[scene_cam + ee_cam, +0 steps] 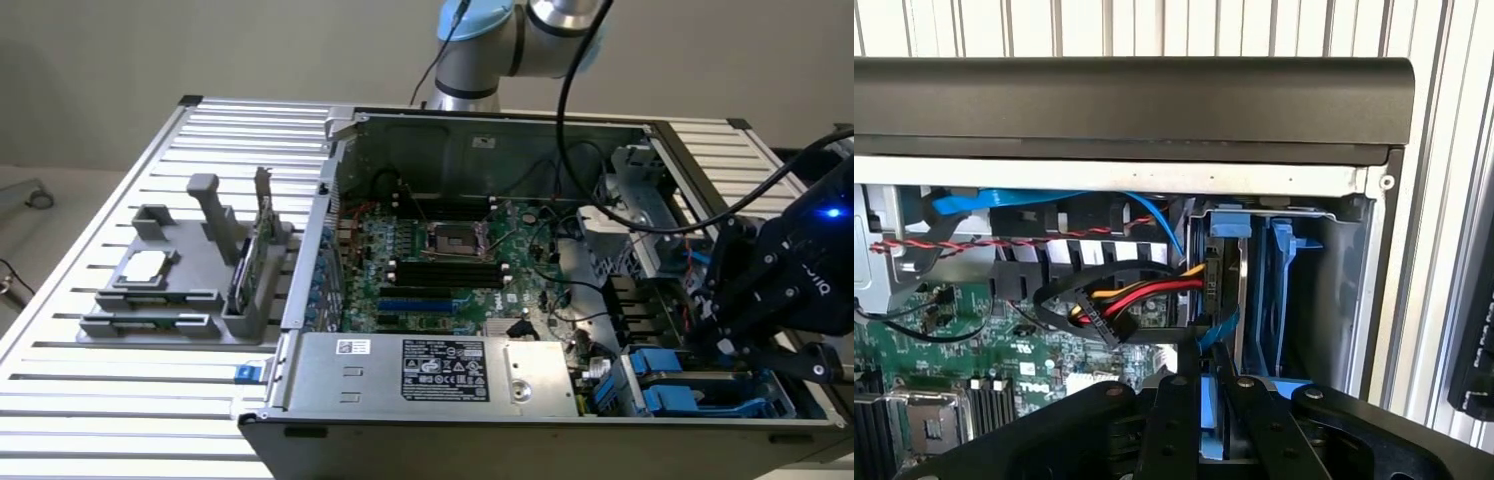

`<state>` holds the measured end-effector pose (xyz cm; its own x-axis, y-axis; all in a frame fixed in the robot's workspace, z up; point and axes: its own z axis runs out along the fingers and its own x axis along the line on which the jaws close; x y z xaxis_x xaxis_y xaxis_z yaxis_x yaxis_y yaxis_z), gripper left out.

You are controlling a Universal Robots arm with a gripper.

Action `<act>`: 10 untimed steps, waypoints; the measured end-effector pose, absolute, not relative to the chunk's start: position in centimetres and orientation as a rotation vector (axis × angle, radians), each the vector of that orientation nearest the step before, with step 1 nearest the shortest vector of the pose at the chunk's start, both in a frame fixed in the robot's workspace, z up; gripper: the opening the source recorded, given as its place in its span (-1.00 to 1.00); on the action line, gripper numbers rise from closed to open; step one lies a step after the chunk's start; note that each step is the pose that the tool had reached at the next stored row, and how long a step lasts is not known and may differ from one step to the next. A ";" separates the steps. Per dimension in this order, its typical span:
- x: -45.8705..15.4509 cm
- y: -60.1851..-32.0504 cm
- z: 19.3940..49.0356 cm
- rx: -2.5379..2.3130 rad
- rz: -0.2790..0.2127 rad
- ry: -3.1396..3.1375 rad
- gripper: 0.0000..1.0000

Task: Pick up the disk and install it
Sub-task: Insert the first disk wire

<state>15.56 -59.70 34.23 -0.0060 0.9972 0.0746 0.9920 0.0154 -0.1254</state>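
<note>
Slatted aluminium table (120, 400) carries an open computer case (400, 385), lid off, motherboard (441, 265) exposed. Gripper (1212, 385) hangs over the drive bay at the case's corner on the exterior view's right — tight quarters, with the case wall (1374, 300) beside it and a red-yellow cable bundle (1139, 298) close by. Fingers nearly closed on the disk (1234, 290), which stands on edge in its blue carrier, partway down in the bay

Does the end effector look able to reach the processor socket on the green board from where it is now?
Probably yes. The socket lies open in the case, nothing covering it, though black cables hang between it and the end effector.
</note>
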 end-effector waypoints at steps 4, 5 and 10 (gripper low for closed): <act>15.6 -59.9 34.1 -2.110 0.046 -2.134 -0.67; 15.6 -59.9 34.1 -2.110 0.044 -2.134 -0.67; 15.6 -60.1 34.0 -2.111 0.031 -2.135 -0.67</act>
